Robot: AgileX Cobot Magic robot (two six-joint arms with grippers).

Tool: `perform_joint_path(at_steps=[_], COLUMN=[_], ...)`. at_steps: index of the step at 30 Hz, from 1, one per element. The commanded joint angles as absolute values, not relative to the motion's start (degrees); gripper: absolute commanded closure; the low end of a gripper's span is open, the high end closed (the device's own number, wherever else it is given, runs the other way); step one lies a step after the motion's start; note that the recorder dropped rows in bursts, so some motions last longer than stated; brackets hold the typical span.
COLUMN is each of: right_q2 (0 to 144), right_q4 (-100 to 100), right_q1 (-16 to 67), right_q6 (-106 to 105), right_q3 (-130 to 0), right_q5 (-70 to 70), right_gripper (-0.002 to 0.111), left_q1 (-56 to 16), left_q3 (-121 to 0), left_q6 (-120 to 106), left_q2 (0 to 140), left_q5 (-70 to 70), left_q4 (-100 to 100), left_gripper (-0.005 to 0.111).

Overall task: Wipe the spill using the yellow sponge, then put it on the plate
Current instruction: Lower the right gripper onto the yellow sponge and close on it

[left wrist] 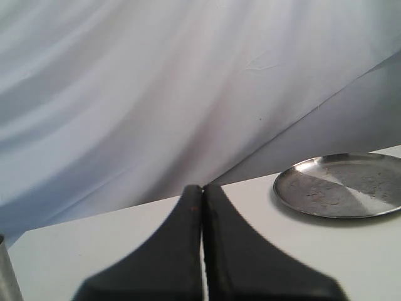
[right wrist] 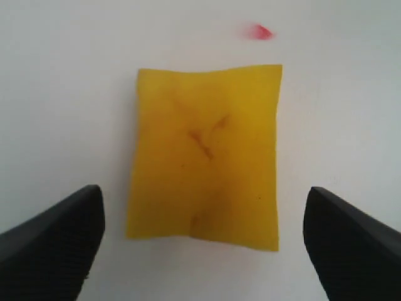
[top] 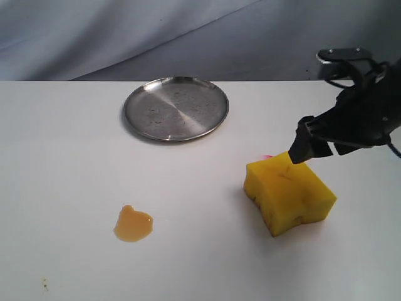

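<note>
The yellow sponge (top: 289,195) lies on the white table at the right, creased and specked. Just above its far right corner hangs my right gripper (top: 310,149), open. In the right wrist view its two black fingers stand wide apart, and the sponge (right wrist: 203,166) lies between and ahead of the gripper (right wrist: 202,191), untouched. The amber spill (top: 133,224) sits at the front left, well apart from the sponge. The silver plate (top: 175,108) rests at the back centre with nothing on it. My left gripper (left wrist: 202,188) is shut on nothing, high over the table, with the plate (left wrist: 344,186) ahead of it.
A thin pink-red smear (top: 267,155) marks the table just behind the sponge, and the same smear (right wrist: 260,31) shows in the right wrist view. A grey cloth backdrop (top: 188,31) hangs behind the table's far edge. A metal cylinder (left wrist: 5,269) shows at the left wrist view's edge.
</note>
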State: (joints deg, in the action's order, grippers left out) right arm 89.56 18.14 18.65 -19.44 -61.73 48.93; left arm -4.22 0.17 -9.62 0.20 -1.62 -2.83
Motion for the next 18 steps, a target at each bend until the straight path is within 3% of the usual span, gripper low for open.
perform_joint_path(at_steps=[1, 13, 15, 18], right_q2=[97.13, 110.44, 112.23, 114.24], right_q4=[16.04, 18.83, 20.12, 20.11], right_q1=[18.82, 18.82, 18.82, 18.82], right_q6=[-18.06, -18.06, -18.06, -18.06], right_q3=[-63.45, -63.45, -63.45, -63.45], right_q5=[46.24, 40.93, 42.05, 43.11], right_gripper=[0.029, 0.03, 0.036, 0.061], left_q1=[-3.97, -3.97, -3.97, -3.97], left_q3=[0.0, 0.0, 0.0, 0.0], left_q6=[-9.12, -9.12, -9.12, -9.12], left_q2=[0.0, 0.0, 0.0, 0.0], left_q5=[-1.33, -1.33, -1.33, -1.33], left_q4=[-2.42, -2.42, -2.42, -2.42], left_gripper=[0.107, 0.107, 0.107, 0.107])
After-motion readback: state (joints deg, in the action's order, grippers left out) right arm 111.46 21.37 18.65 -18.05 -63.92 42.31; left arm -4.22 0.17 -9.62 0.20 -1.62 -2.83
